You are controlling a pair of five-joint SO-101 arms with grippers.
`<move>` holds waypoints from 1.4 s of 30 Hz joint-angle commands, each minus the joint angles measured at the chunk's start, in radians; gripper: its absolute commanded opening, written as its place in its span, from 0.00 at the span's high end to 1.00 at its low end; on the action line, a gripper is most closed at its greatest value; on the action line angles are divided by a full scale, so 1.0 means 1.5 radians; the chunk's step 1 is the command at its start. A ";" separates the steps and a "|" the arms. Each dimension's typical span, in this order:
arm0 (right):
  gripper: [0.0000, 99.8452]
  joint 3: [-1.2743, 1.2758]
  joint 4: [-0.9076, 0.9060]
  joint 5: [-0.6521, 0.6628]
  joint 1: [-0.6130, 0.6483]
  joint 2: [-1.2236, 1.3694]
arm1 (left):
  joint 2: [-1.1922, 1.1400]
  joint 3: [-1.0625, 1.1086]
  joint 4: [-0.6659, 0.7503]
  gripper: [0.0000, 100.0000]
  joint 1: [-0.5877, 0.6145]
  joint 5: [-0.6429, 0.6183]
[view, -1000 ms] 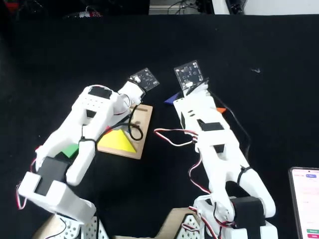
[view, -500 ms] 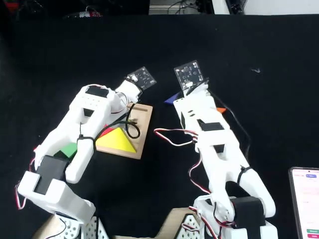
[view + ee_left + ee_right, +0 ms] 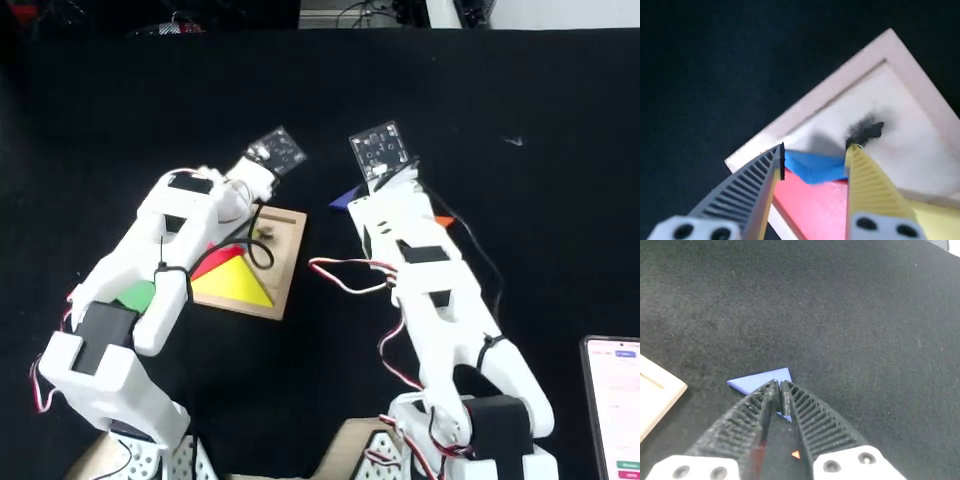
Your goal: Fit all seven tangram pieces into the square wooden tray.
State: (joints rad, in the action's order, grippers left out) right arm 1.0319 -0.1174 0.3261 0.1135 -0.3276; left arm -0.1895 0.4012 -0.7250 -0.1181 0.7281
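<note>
Holding the blue piece (image 3: 812, 167) clamped, the left gripper (image 3: 817, 148) should lower it flat beside the red piece (image 3: 815, 200) inside the wooden tray (image 3: 830, 89); the right gripper (image 3: 778, 386) sits closed.

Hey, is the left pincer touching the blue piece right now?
Touching. The left wrist view shows the blue piece wedged between the two fingers of the left pincer, each tip against one of its edges, over the wooden tray.

tray (image 3: 290, 250): on table (image 3: 520, 90)
in tray: large triangle (image 3: 235, 283) touching second triangle (image 3: 222, 260)
over tray: flat piece (image 3: 815, 168) in left gripper (image 3: 816, 150)
right of tray: small triangle (image 3: 345, 198)
</note>
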 commanded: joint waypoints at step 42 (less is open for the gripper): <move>0.99 -0.005 0.015 -0.002 0.010 -0.021 | 0.003 -0.075 -0.091 0.79 0.011 0.080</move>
State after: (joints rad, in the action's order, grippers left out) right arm 1.0319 -0.1174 0.3261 0.1135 -0.3276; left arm -0.1788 0.2954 -0.8892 -0.0951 0.8385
